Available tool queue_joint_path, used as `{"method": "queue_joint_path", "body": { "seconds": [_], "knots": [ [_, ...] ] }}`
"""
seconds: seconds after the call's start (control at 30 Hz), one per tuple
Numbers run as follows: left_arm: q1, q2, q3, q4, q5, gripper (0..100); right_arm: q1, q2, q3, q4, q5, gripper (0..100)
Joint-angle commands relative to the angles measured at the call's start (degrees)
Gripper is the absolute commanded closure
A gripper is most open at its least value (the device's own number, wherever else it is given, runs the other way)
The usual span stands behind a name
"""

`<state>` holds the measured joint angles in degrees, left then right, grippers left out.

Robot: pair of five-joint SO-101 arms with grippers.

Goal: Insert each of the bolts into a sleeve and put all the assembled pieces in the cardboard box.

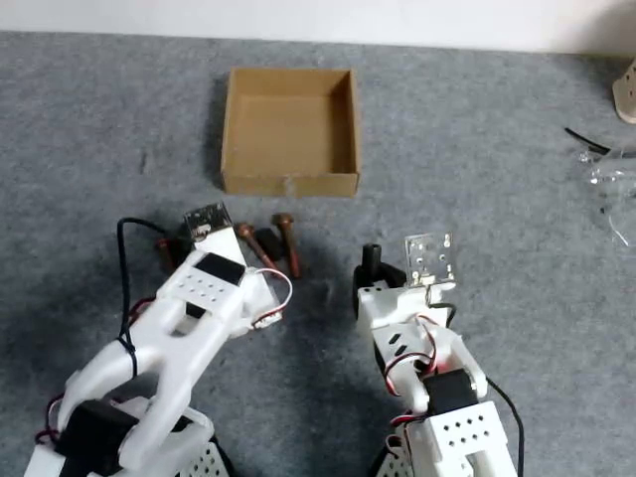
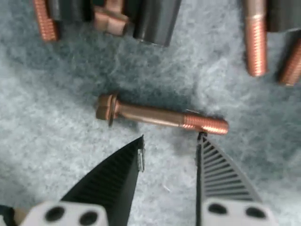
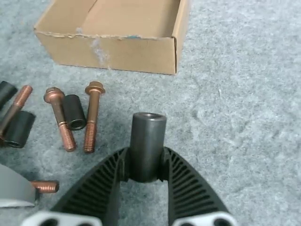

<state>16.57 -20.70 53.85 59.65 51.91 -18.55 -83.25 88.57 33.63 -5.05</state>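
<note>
A copper bolt (image 2: 160, 115) lies flat on the grey carpet, just ahead of my left gripper (image 2: 170, 143), which is open with one fingertip by the smooth shank and the other by the thread. More bolts (image 2: 255, 44) and black sleeves (image 2: 155, 19) lie beyond it. My right gripper (image 3: 145, 160) is shut on a black sleeve (image 3: 147, 141), holding it upright with its open end up; in the high view the same sleeve (image 1: 372, 260) sits right of the bolt cluster (image 1: 286, 243). The cardboard box (image 1: 288, 181) stands open farther back.
Two bolts (image 3: 91, 115) with a loose sleeve (image 3: 74, 111) between them lie left of the held sleeve, in front of the box (image 3: 117, 52). Another sleeve (image 3: 19, 128) lies beside them. Clear plastic and cable bits (image 1: 606, 169) lie at the far right.
</note>
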Motion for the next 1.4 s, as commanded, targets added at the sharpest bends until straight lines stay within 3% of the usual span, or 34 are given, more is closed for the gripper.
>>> {"method": "queue_joint_path", "body": {
  "seconds": [0.0, 0.17, 0.4, 1.37],
  "knots": [
    [1.3, -4.5, -3.5, 2.6, 0.1, 82, 0.5, -1.1, -0.7, -2.2, 0.6, 99.5],
    [2.2, -10.4, -4.4, 5.4, 0.4, 82, 0.5, -1.1, -0.7, -2.2, 0.6, 99.5],
    [-5.1, -11.1, 0.9, 1.1, 0.3, 82, 0.5, -1.1, -0.7, -2.2, 0.6, 99.5],
    [-5.2, -10.9, 6.8, -4.6, 0.4, 82, 0.5, -1.1, -0.7, -2.2, 0.7, 99.5]
  ]
}}
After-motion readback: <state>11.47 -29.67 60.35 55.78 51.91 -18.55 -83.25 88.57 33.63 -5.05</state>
